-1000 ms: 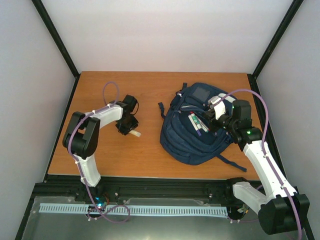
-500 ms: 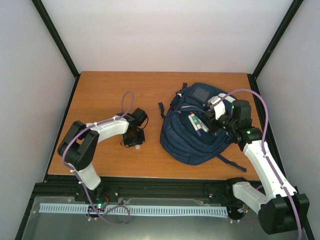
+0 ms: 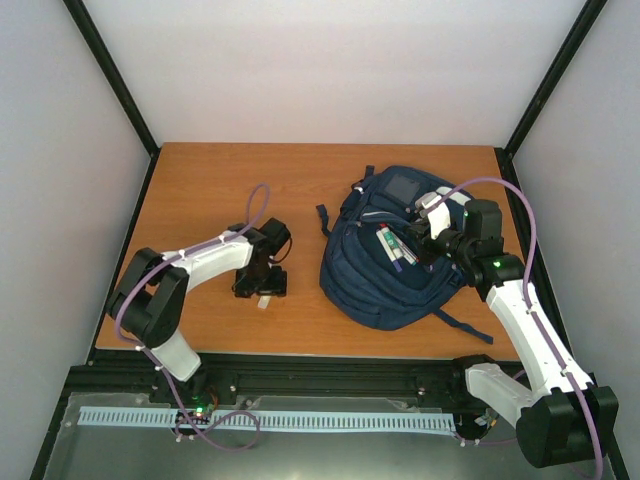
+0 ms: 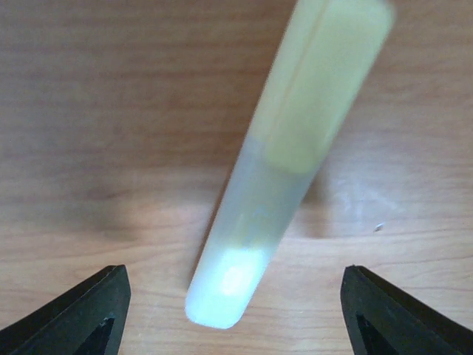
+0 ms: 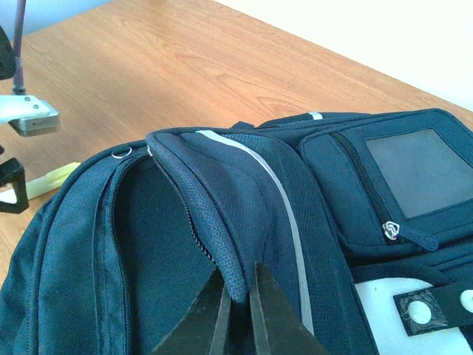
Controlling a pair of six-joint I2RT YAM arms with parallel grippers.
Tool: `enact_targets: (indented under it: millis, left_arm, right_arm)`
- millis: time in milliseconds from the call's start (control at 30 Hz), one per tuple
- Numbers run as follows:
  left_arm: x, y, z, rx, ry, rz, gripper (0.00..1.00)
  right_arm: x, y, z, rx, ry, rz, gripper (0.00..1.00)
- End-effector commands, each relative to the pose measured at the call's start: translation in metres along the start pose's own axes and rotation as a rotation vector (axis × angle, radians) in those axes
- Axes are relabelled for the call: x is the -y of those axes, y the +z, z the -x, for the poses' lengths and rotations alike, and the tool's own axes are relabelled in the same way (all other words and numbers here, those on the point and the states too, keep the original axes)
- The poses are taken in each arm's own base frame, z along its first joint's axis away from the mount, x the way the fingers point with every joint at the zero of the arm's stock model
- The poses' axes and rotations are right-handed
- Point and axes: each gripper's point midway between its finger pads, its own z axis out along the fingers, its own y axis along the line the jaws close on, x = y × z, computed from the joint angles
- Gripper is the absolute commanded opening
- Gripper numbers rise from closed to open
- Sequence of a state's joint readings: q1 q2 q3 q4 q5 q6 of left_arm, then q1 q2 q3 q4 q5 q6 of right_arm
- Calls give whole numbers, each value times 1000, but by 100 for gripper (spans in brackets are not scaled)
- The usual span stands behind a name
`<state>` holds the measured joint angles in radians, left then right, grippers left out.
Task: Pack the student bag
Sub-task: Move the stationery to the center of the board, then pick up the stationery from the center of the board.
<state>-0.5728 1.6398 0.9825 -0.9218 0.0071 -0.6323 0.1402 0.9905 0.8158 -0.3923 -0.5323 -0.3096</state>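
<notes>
The student bag [image 3: 385, 280] is navy blue and lies on the right of the wooden table with its main pocket open. Several pens [image 3: 392, 246] show in the opening. My right gripper [image 3: 428, 238] is shut on the edge of the bag's flap [image 5: 222, 222] and holds it up, as the right wrist view [image 5: 238, 296] shows. My left gripper [image 3: 260, 288] is open, pointing down over a pale yellow translucent pen [image 4: 284, 163] that lies on the table between its fingers [image 4: 89, 303]. The pen touches neither finger.
The pen [image 5: 52, 177] and a left fingertip [image 5: 11, 188] show left of the bag in the right wrist view. Dark straps [image 3: 322, 218] trail from the bag's left side and near corner. Black frame posts stand at the table's back corners.
My left gripper has moved toward the front edge, and the pen's pale end now shows nearer the front too. The right gripper and bag have not moved.
</notes>
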Motion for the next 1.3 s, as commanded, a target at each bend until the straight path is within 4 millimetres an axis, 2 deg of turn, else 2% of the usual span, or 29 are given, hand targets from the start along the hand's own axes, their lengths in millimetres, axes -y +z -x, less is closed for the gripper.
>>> enact_targets:
  millis: [0,167,367,700,800,967,1067,1133,1200,1267]
  left_arm:
    - [13,-13,25,68,87,-4,80]
    - [27,-22,44,103,151,-25,73]
    - [29,-15,56,83,171,23,50]
    - [15,7,50,18,149,114,37]
    - [14,10,48,8,149,115,26]
    - [14,8,45,1,150,109,14]
    - [14,-9,44,23,140,95,13]
    - [19,-29,43,55,131,48,13]
    - [38,-58,42,102,146,-86,13]
    - [76,-95,35,149,203,-316,13]
  right_arm:
    - [9,-6,24,86,-50,-36,3]
    - [9,-6,23,85,-50,-39,3]
    - [9,-6,23,86,-50,-40,3]
    - [9,-9,25,93,-55,-43,3]
    - [9,-8,25,92,-56,-40,3]
    - [9,-8,25,93,-56,-40,3]
    - [8,-9,25,94,-56,-39,3]
    - [8,-9,25,95,-59,-41,3]
    - [8,-9,26,97,-60,-41,3]
    - [8,-9,26,97,-61,-40,3]
